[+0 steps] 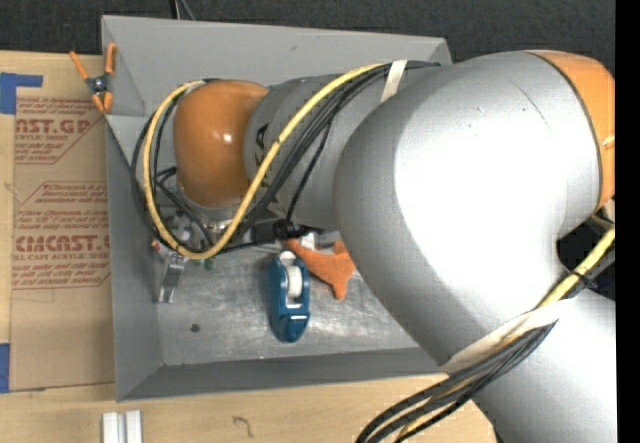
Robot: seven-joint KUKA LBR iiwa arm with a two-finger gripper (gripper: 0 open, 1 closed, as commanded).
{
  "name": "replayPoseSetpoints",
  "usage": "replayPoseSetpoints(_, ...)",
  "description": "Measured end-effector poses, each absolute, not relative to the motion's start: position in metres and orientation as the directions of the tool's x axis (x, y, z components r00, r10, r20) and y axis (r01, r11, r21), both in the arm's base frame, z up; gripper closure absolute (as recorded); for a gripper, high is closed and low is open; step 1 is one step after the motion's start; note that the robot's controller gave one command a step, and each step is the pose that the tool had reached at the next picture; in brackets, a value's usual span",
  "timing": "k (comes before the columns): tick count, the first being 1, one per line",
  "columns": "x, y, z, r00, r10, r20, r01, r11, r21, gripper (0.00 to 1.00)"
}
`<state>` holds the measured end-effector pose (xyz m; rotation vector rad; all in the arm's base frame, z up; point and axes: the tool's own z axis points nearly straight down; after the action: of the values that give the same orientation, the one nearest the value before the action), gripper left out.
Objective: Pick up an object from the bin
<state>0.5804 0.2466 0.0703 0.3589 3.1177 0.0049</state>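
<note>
Gripper [168, 281] end first: from my remote seat I honestly can't tell if it's open or closed, all I get is a small grey metal bit poking down at the left-middle of the frame, tucked under the wrist. It sits low over bare floor, close to the left wall of the grey bin [131, 331]. Nearest loose thing is a blue oblong object with a white part on top [287, 299], lying lengthwise on the bin floor at lower centre, off to the right of the gripper and clearly apart from it. Just beside the blue one's upper end, to the right, there's an orange flat-ish piece [330, 267], partly tucked under the arm, so I can't make out its whole shape. Moving up from the gripper, the rounded orange wrist cover [213, 141] sits in the upper left of the bin, with yellow and black cables [150, 171] looping round it. The big silver arm [460, 201] comes in from the right and hides the bin's right half.
</note>
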Motion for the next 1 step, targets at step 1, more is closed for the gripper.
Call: replayPoseSetpoints(1, 0.5875, 0.2237, 0.0697, -0.994, 0.113, -0.001, 0.113, 0.994, 0.000, 0.00)
